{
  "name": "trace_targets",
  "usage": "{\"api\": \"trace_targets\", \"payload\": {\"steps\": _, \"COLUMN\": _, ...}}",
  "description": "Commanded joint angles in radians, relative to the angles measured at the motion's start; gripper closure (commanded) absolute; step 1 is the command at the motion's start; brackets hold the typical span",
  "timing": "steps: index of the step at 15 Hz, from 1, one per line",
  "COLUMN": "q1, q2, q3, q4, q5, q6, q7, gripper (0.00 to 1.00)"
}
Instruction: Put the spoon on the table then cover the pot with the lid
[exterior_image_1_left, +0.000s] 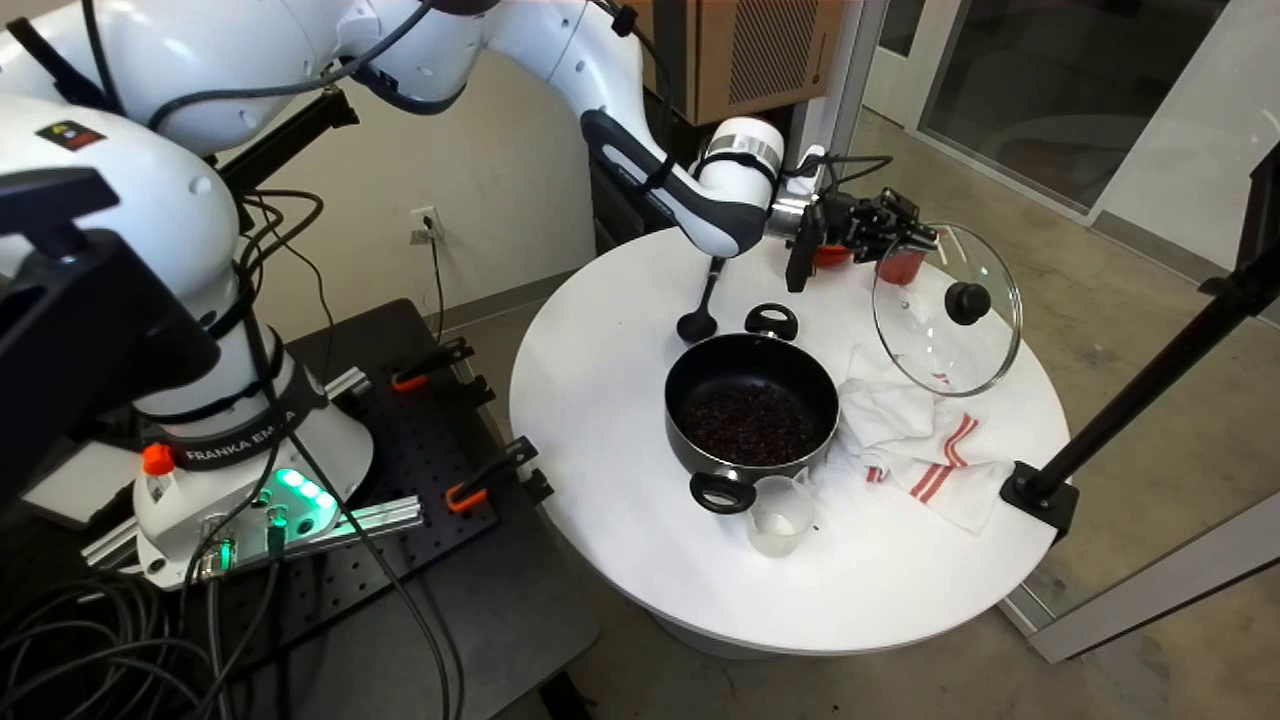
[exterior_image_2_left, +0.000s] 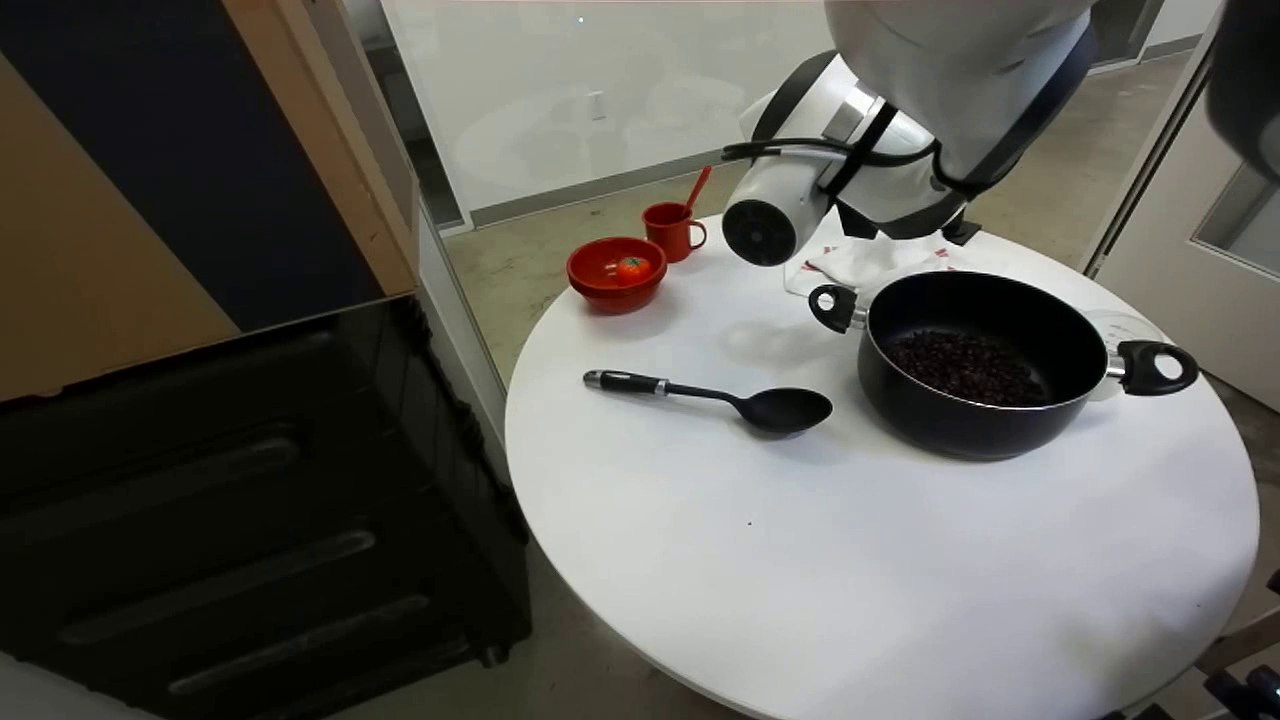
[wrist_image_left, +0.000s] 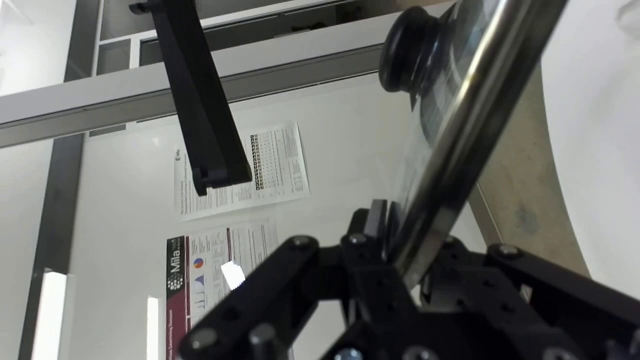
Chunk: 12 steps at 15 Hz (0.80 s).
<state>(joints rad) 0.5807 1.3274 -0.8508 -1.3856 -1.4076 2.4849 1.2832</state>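
Note:
My gripper (exterior_image_1_left: 915, 235) is shut on the rim of the clear glass lid (exterior_image_1_left: 935, 335). It holds the lid tilted steeply above the far side of the table (exterior_image_1_left: 610, 430). In the wrist view the metal rim of the lid (wrist_image_left: 472, 120) passes between the fingers (wrist_image_left: 392, 235), with the dark knob to the upper right. The black pot (exterior_image_1_left: 683, 425) stands uncovered on the table, with dark red beans inside; it also shows in an exterior view (exterior_image_2_left: 960, 425). The black spoon (exterior_image_2_left: 785, 410) lies on the table beside the pot, apart from it, and also shows here (exterior_image_1_left: 697, 326).
A white towel with red stripes (exterior_image_1_left: 940, 455) lies beside the pot, under the lid. A clear measuring cup (exterior_image_1_left: 780, 520) stands against the pot's handle. A red bowl (exterior_image_2_left: 612, 290) with a tomato and a red mug (exterior_image_2_left: 668, 232) stand near the edge. A black pole (exterior_image_1_left: 1130, 400) is clamped to the table.

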Motion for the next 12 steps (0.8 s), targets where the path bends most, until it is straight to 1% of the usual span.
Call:
{"api": "trace_targets", "payload": {"steps": 1, "q1": -0.089, "q2": -0.086, "q3": 0.137, "q4": -0.012, "q5": -0.132, "q6": -0.101, "q7": -0.016, "gripper": 0.97}}
{"api": "trace_targets", "payload": {"steps": 5, "q1": -0.212, "q2": -0.137, "q3": 0.314, "q4": -0.006, "q5": -0.293, "q6": -0.141, "q7": -0.013, "gripper": 0.97}}
{"api": "trace_targets", "payload": {"steps": 8, "q1": -0.315, "q2": -0.178, "q3": 0.456, "q4": -0.008, "q5": -0.415, "q6": -0.145, "q7": -0.014, "gripper": 0.97}}
{"api": "trace_targets", "payload": {"steps": 12, "q1": -0.444, "q2": -0.209, "q3": 0.601, "q4": -0.007, "q5": -0.53, "q6": -0.11, "q7": -0.013, "gripper": 0.97}}
